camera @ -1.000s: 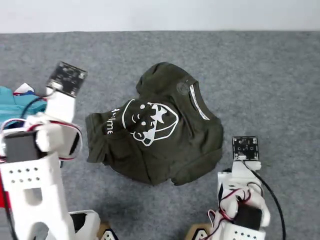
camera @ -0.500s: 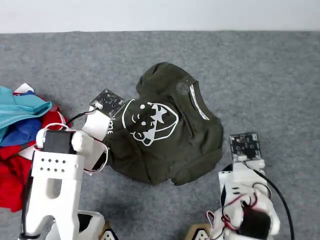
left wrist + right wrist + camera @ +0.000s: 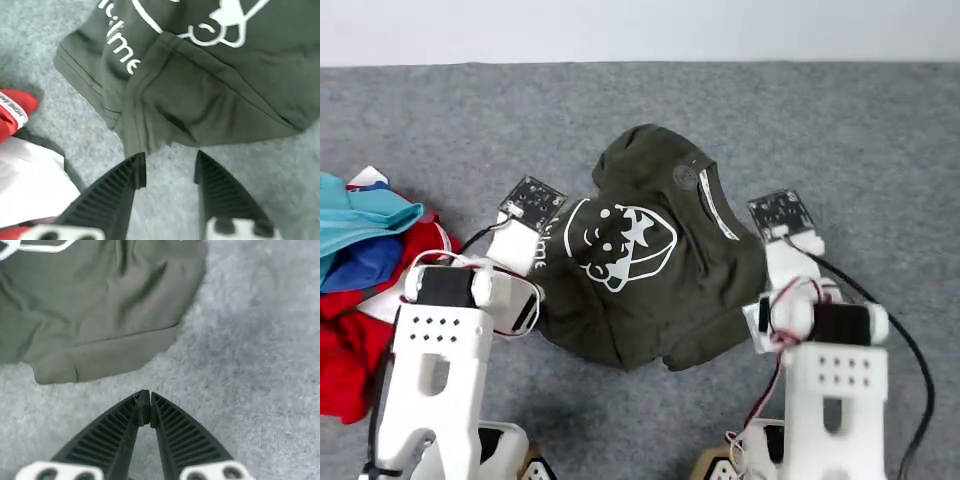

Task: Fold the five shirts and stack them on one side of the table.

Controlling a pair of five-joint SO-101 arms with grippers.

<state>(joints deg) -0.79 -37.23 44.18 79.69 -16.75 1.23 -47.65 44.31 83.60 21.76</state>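
A dark olive shirt (image 3: 650, 270) with a white cartoon print lies crumpled in the middle of the grey table. In the left wrist view my left gripper (image 3: 167, 164) is open, its fingertips (image 3: 138, 165) just short of the shirt's hem (image 3: 135, 135) and nothing between them. My right gripper (image 3: 146, 398) is shut and empty, hovering over bare carpet a little short of the olive shirt's edge (image 3: 105, 355). From above, the left arm (image 3: 450, 320) stands at the shirt's left edge and the right arm (image 3: 820, 330) at its right edge.
A heap of shirts sits at the table's left edge: teal (image 3: 365, 215), blue (image 3: 360, 262) and red (image 3: 350, 350). The red cloth (image 3: 12, 112) and a white piece (image 3: 30, 185) lie close beside the left gripper. Bare grey carpet (image 3: 840, 130) stretches behind and to the right.
The left arm swung from over the heap to the olive shirt's left edge. The right arm then extended forward to the shirt's right edge.
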